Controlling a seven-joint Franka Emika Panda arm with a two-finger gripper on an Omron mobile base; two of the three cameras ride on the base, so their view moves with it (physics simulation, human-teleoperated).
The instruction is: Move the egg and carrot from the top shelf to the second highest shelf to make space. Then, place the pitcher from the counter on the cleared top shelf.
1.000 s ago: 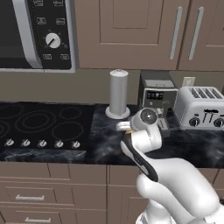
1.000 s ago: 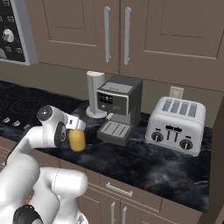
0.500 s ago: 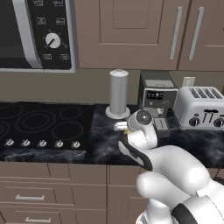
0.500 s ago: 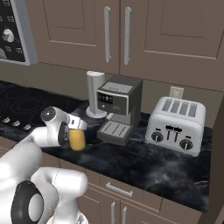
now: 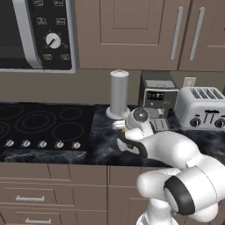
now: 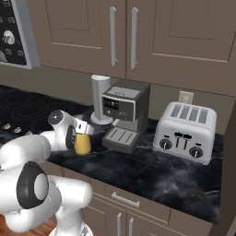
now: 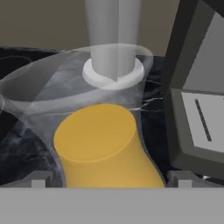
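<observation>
The pitcher [image 7: 98, 140], a yellow-orange carafe with a clear neck and flared mouth, stands on the black marbled counter [image 6: 152, 170] just left of the coffee machine. My gripper [image 7: 109, 179] is open. One dark fingertip shows on each side of the pitcher's body, and I cannot tell whether they touch it. From the right base view the gripper [image 6: 84, 133] sits at the top of the pitcher [image 6: 83, 144]. In the left base view my hand hides most of the pitcher [image 5: 125, 130]. The egg, the carrot and both shelves are out of view.
A grey upright cylinder [image 6: 99, 97] on a round base stands right behind the pitcher. A coffee machine [image 6: 124, 115] is close on its right, with a toaster [image 6: 186, 131] beyond. A cooktop [image 5: 39, 127] lies to the left under a microwave [image 5: 35, 35]. Wall cabinets hang above.
My hand has edged forward and down onto the pitcher, and the arm's elbow has swung nearer the cameras. The jaws stayed open and the pitcher has moved slightly back.
</observation>
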